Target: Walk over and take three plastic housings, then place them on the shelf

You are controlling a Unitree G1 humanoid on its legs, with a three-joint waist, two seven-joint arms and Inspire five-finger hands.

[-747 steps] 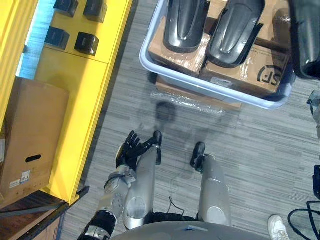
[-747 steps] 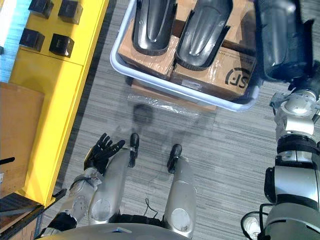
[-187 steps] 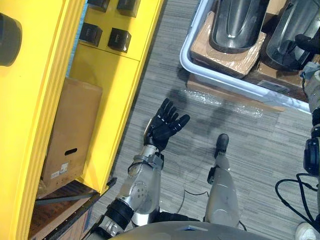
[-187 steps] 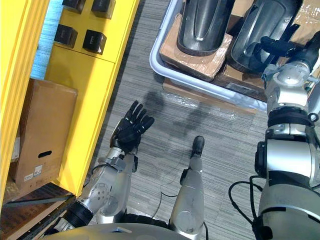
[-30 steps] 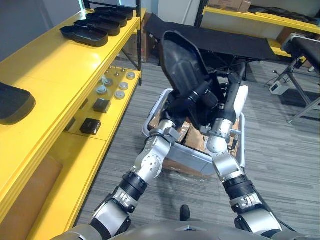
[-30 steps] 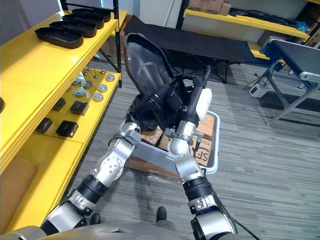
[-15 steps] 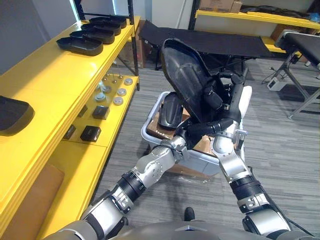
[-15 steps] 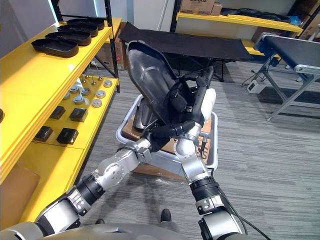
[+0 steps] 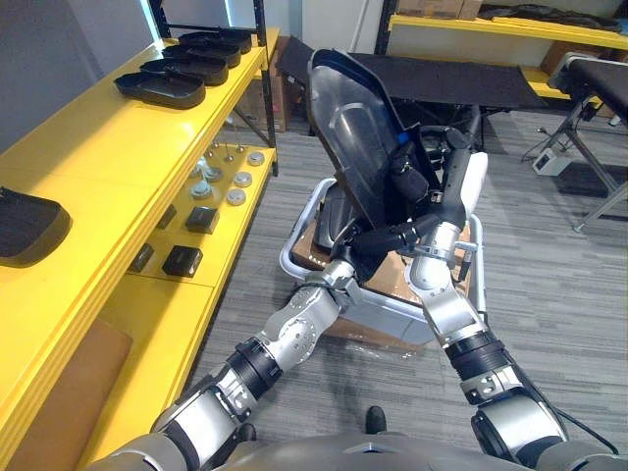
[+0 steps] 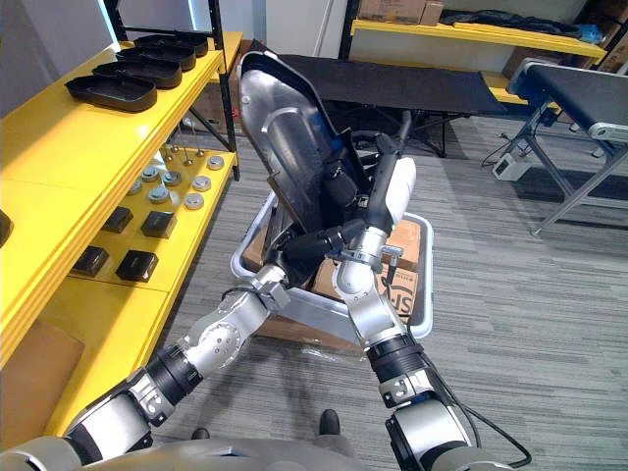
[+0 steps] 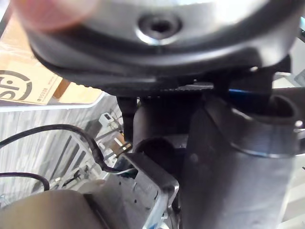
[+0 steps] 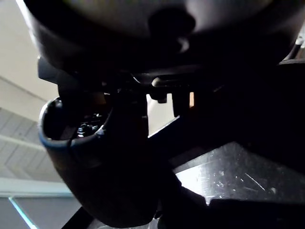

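Left eye view: two robot arms hold a large dark plastic housing (image 9: 348, 128) up over a pale plastic bin (image 10: 429, 280) that stands on the grey floor. The housing's hollow inner side faces the camera, and its top leans toward the robot's left. The right hand (image 9: 437, 186), with a white thumb cover, clasps the housing's right edge, fingers curled onto it. The left hand (image 9: 378, 240) sits at the housing's bottom end; whether it grasps or only props cannot be told. In the bin lie cardboard boxes (image 10: 397, 285) and another dark housing (image 9: 334, 211). On the robot's left runs a yellow shelf (image 9: 118, 157). A row of black housings (image 9: 162, 83) lies at its far end and one black housing (image 9: 29, 226) near the camera. Small black boxes (image 9: 182, 260) and round metal parts (image 9: 221, 182) sit on the level below.
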